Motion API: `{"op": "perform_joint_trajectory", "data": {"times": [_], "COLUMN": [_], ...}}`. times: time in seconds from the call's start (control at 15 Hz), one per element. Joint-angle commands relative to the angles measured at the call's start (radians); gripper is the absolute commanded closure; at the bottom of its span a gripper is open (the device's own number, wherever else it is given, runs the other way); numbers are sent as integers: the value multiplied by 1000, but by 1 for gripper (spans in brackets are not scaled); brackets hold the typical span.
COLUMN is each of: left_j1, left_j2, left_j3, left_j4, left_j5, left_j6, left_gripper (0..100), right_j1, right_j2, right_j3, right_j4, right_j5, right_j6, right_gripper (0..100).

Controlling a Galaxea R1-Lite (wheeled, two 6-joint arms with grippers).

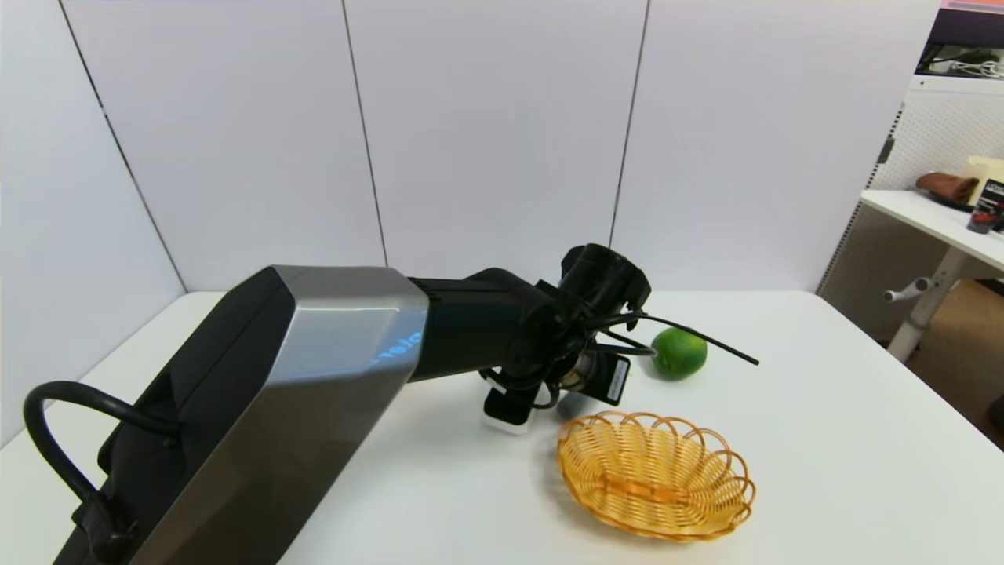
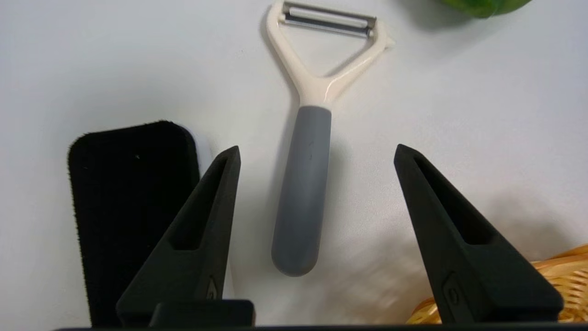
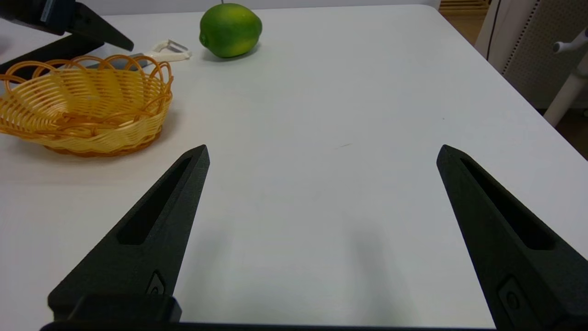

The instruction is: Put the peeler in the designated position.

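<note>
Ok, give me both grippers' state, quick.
Left gripper: open, fingers either side of the peeler handle, not gripping it.
Right gripper: open, holding nothing, over bare table.

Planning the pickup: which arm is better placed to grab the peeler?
Left. The left gripper hangs open right over the peeler, its handle between the fingers. The right gripper is open over bare table, to the right of the basket.

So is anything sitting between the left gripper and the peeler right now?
Nothing visible. The left gripper hangs open over the grey-handled peeler with the white forked head, one finger on each side of the handle. The black-felted whiteboard eraser lies outside one finger, the yellow wicker basket outside the other.
</note>
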Motion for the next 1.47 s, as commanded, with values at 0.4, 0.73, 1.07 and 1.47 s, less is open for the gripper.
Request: {"op": "perform_joint_trajectory", "data": {"times": [0.4,0.73,1.07,1.47], "left_j1": [270,758,878,875], "left_j2": [-674,-1220,-1740,-2169], "left_j3": [43,477,1091,1662], "left_j4": [17,20,18,-167], "left_j5": [206,-67,-135,-135], "left_j6": [494,560,410,375], "left_gripper": [0,0,0,0], "right_j1": [0,2,0,2], "right_j2": [0,2,2,2], "right_j3": [0,0,0,0], "right_j4": [1,1,1,1], "right_j5": [0,0,0,0], "right_j6": [0,0,0,0], "right_gripper": [0,0,0,0]}}
